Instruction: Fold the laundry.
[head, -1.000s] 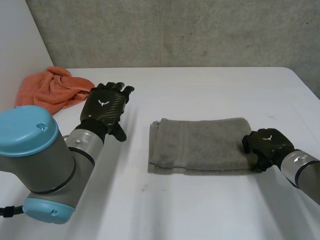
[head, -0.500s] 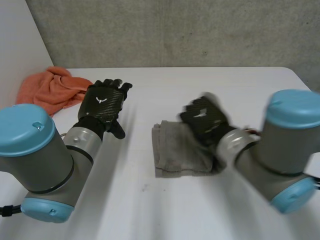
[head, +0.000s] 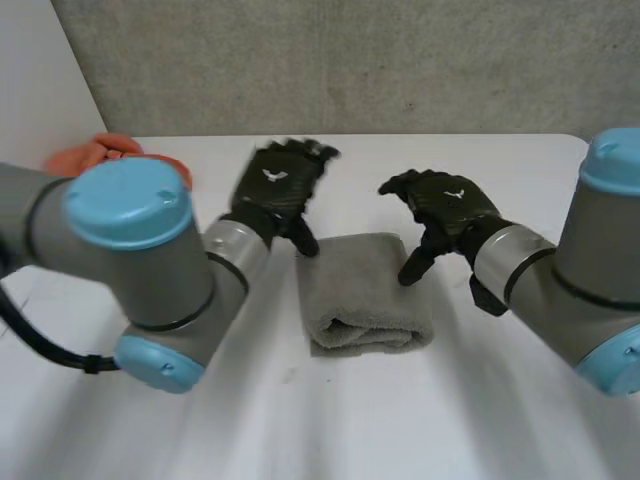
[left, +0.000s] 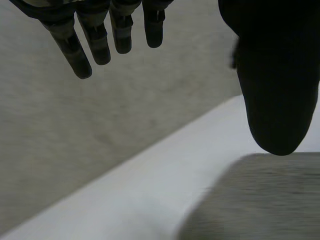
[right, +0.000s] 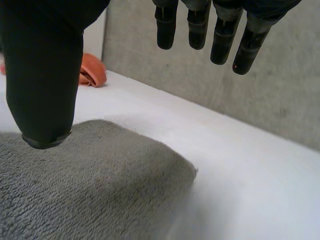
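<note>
fuzzy grey terry towel (head: 368, 290), smooth matt white table (head: 400, 420)

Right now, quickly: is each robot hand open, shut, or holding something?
Left hand: open, holding nothing, by the grey towel's far corner.
Right hand: open, holding nothing, thumb over the grey towel.

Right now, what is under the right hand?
The folded grey towel lies on the white table below the right hand, whose fingers are open and hold nothing. Whether its thumb touches the towel is unclear; the towel's inner layers are covered.
</note>
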